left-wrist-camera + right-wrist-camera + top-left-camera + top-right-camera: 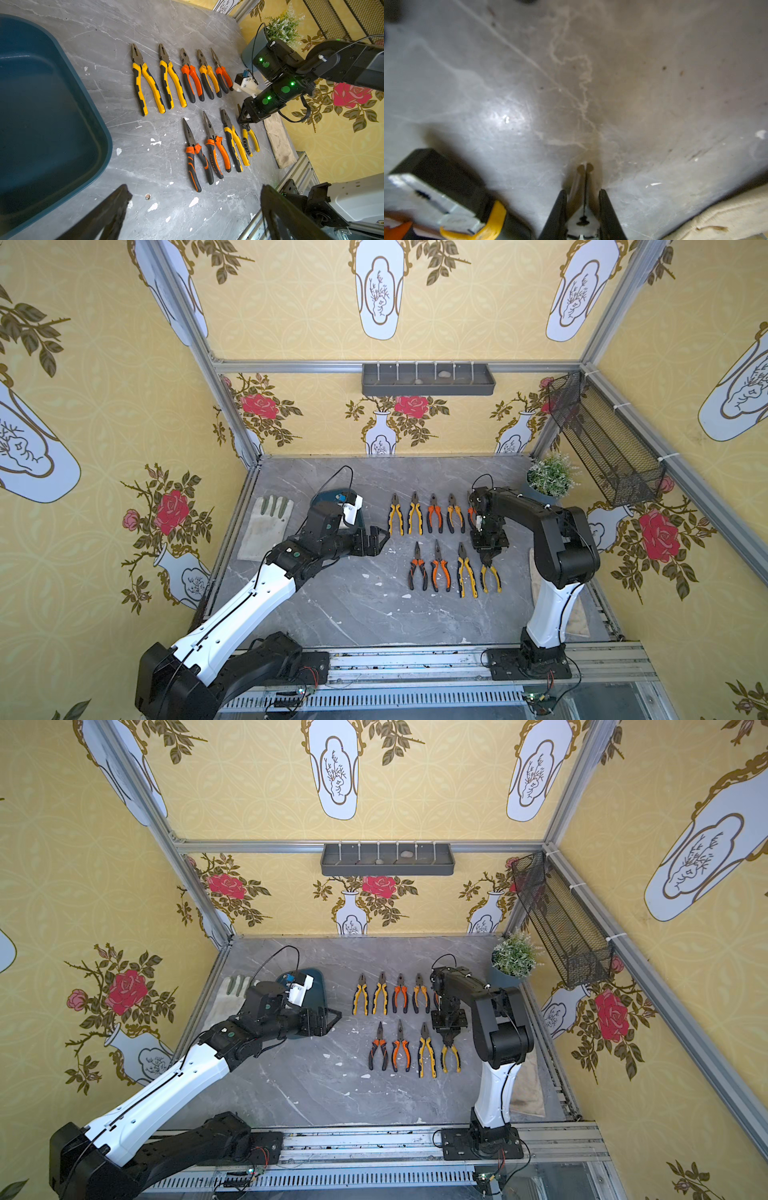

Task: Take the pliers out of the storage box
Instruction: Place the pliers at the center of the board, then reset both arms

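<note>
the right gripper is pinched on the metal head of the yellow-handled pliers, whose nose pokes out ahead of the jaws, low over the table; whether it rests there cannot be told. if the jaws are opened while it is tilted or lifted, the handles trailing behind them could swing into the neighbouring pliers just beside the jaws, and the row would be spoiled. the left gripper is spread wide on nothing, with the storage box beside it, seen empty. all nine pliers are laid out in two rows, with dark noses and yellow or orange grips.
</note>
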Controlling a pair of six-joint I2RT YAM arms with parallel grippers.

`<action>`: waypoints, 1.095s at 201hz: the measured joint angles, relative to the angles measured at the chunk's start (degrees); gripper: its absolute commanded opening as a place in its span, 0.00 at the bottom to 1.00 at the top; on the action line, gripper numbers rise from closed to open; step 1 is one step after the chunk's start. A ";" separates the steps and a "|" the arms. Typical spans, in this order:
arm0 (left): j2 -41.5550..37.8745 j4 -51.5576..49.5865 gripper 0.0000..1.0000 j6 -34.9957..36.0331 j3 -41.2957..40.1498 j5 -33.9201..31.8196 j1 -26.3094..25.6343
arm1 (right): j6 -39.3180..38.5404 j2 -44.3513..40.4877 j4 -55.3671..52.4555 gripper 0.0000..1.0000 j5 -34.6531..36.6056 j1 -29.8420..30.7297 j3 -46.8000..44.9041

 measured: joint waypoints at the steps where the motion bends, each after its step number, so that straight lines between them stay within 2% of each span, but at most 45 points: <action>1: 0.00 0.00 1.00 0.00 -0.04 0.00 0.00 | 0.00 0.00 0.00 0.17 0.00 0.00 0.00; 11: -0.09 0.00 1.00 0.00 -0.17 0.00 0.00 | 0.02 0.07 0.00 0.23 0.00 0.00 0.02; 103: -1.46 -0.39 0.99 -0.20 -0.48 -1.57 0.55 | 0.04 0.70 -0.72 0.45 0.09 0.00 0.59; 116: -2.21 -1.46 0.99 -0.26 -0.50 -2.75 0.92 | 0.31 -0.17 -0.70 0.53 1.22 0.28 1.07; 132: -4.09 -3.26 0.99 -0.35 -0.48 -6.36 1.97 | 1.64 -4.07 -0.83 0.68 3.21 0.94 2.84; 156: -7.61 -5.62 0.99 0.11 0.94 -11.52 6.43 | 2.89 -15.23 2.91 0.87 6.05 1.25 5.77; 161: -8.11 -6.08 0.99 0.11 1.49 -13.11 7.69 | 3.04 -17.84 4.20 0.93 6.49 1.22 6.01; 178: -8.59 -8.04 0.99 -0.04 2.69 -18.62 13.29 | 3.58 -23.82 7.39 1.00 7.72 1.11 6.01; 199: -5.77 -10.62 0.99 -2.51 2.58 -25.24 20.48 | 5.03 -28.11 10.40 0.97 10.75 0.96 5.42; 220: -2.56 -11.80 0.99 -5.92 0.79 -31.47 23.82 | 6.49 -31.56 15.02 0.97 13.84 -0.04 0.87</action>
